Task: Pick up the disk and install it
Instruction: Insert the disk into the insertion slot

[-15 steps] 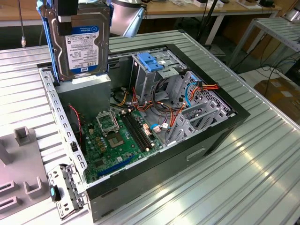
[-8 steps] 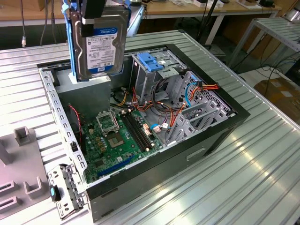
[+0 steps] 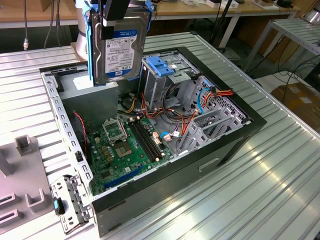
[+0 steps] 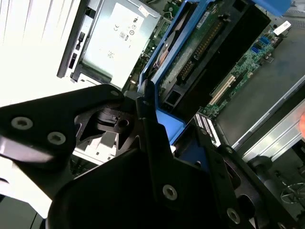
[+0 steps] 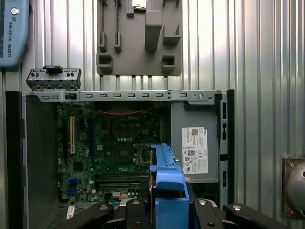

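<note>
The gripper point(image 3: 114, 20) pinches the disk point(image 3: 119, 47) between its fingers, upright over the open computer case point(image 3: 225, 156); the exterior view's edge crops the gripper above the disk.

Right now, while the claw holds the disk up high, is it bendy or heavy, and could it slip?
Probably stiff: the disk hangs upright from the claw without sagging. Likely heavy for its size, since its body looks like metal. The smooth blue plastic rail might slip if bumped.
</note>
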`<control>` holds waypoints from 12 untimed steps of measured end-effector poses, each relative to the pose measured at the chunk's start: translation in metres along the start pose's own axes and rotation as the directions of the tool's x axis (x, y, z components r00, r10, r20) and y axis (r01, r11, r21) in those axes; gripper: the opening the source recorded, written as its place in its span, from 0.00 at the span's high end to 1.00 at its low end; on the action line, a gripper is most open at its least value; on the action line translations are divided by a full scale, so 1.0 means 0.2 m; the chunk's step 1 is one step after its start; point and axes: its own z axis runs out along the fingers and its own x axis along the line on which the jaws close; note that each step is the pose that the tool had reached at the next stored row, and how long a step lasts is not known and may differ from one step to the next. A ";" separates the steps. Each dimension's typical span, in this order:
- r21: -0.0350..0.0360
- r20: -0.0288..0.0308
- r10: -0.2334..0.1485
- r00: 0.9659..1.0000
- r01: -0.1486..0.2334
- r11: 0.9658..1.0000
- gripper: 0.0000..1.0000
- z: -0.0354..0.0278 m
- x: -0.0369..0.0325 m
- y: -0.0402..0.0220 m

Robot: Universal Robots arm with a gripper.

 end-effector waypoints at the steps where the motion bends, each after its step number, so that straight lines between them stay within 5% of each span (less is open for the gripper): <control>1: 0.000 0.000 0.000 1.000 0.000 1.000 0.63 0.000 0.000 0.000; 12: 0.000 0.000 0.000 1.000 0.000 1.000 0.63 -0.001 0.020 -0.001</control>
